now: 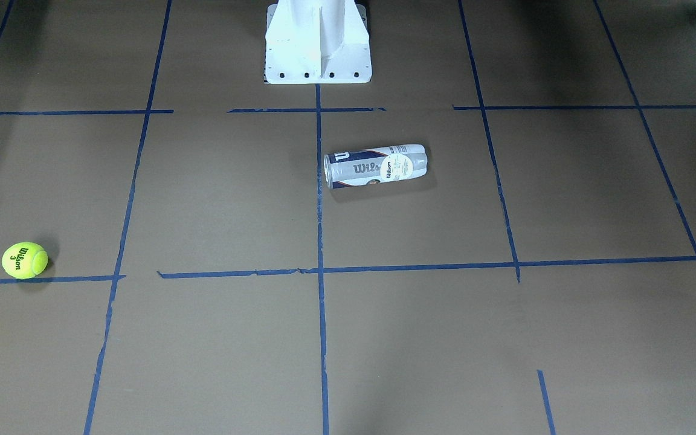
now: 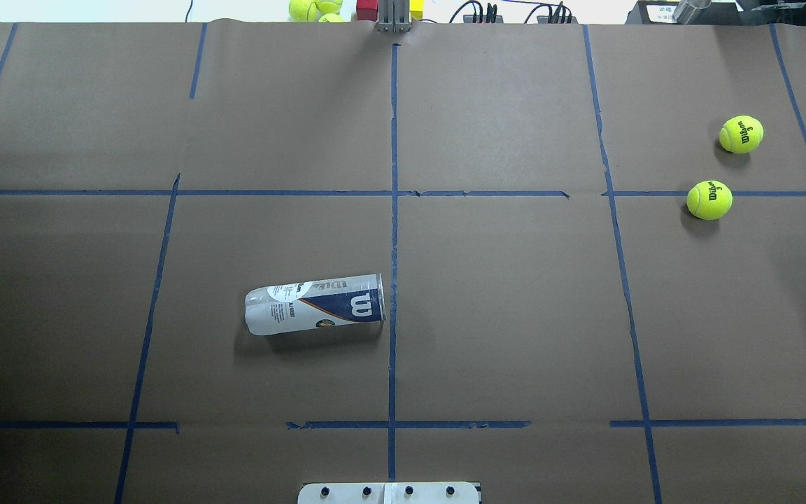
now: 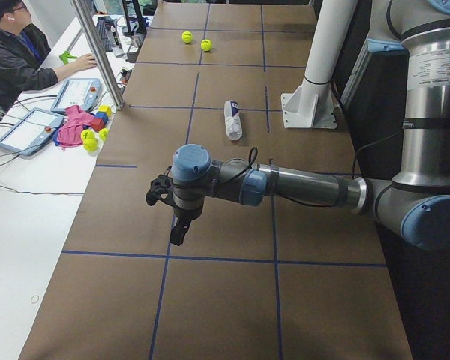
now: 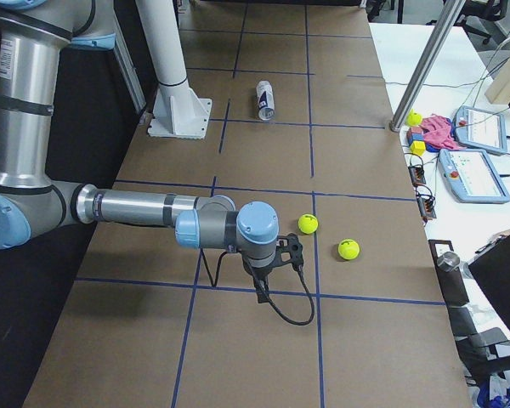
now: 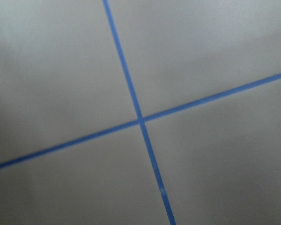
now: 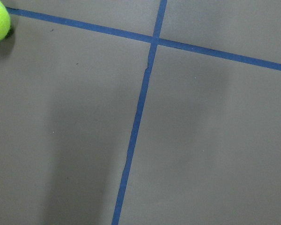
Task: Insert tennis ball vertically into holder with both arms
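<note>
Clear plastic holder is lying flat nearer the left hand, mouth facing the tennis balls near the right hand; I cannot tell either hand's opening.

In the overhead view the holder lies in even, rather dim light and throws a soft shadow onto the table on its robot-facing side. The tennis balls, well away from the holder, cast similar shadows the same way. Beyond the holder, the strip past the table's far edge is washed out white. In the front-facing view the white pedestal base behind the holder is overexposed, its detail bleached, and the upper corners, far from the holder, fall dark. The holder's label stays legible. The left wrist view is blurred: the blue tape cross is soft-edged, and the left side darkens. The right wrist view is sharper, with broad faint shadow bands across the surface.
</note>
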